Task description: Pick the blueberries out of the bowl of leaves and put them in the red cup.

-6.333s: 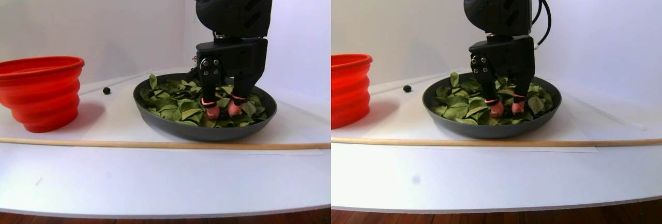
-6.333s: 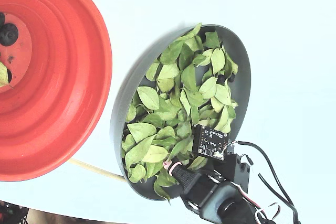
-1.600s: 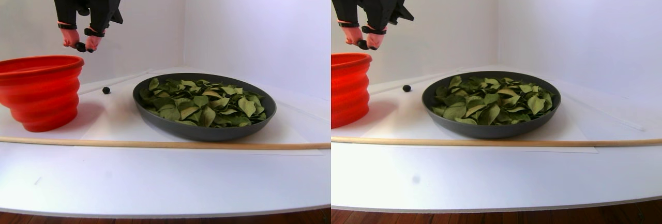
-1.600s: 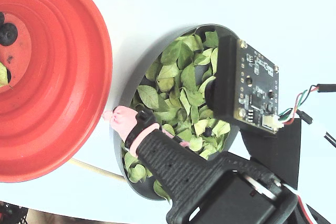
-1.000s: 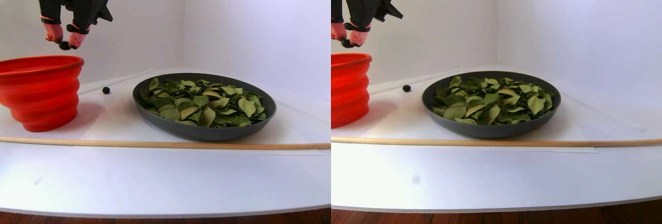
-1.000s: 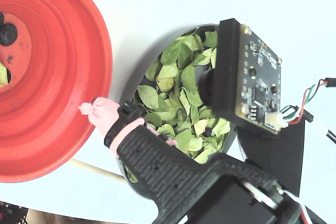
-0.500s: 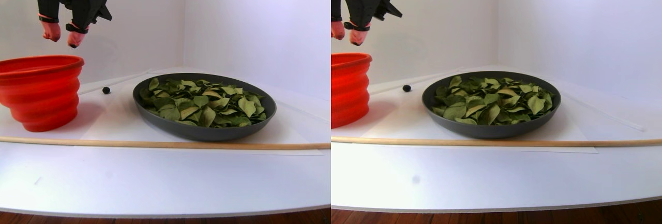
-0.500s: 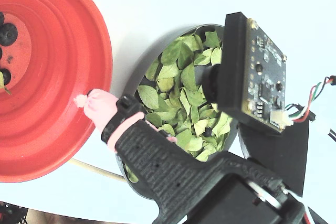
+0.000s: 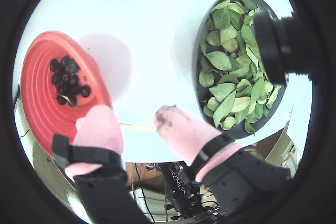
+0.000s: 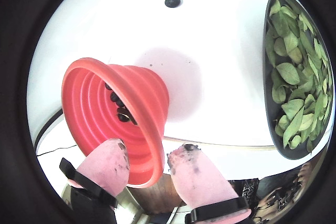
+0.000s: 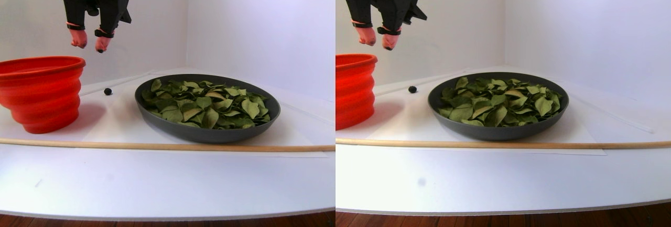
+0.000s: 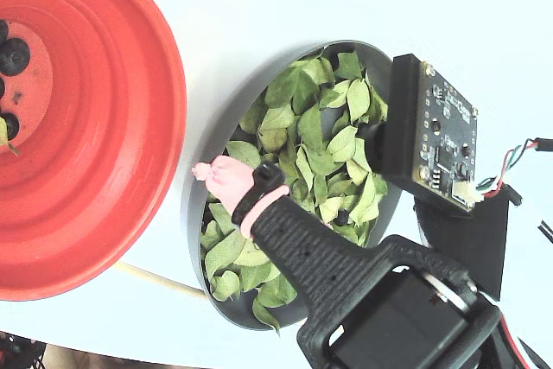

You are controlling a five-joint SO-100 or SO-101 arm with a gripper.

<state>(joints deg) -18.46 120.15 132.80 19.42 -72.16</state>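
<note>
White worktop (image 11: 157, 185) carries the ribbed red-orange plastic cup (image 11: 42, 93); above its edge the pink-tipped hand (image 11: 88, 42) hangs parted and empty, its berry apparently dropped.

Dark blue-black blueberries (image 9: 67, 81) are showing against the red-orange ringed red cup (image 9: 39, 98), light-to-mid green leaves (image 9: 233, 72) are filling the dark grey bowl (image 11: 207, 133), and pink fingertips (image 10: 105, 167) are capping the black gripper (image 9: 128, 124).

Cup (image 11: 41, 93): I see it left of bowl (image 11: 207, 131), stereo pair view.
Blueberries (image 9: 68, 80): in cup.
Leaves (image 11: 207, 104): in bowl.
</note>
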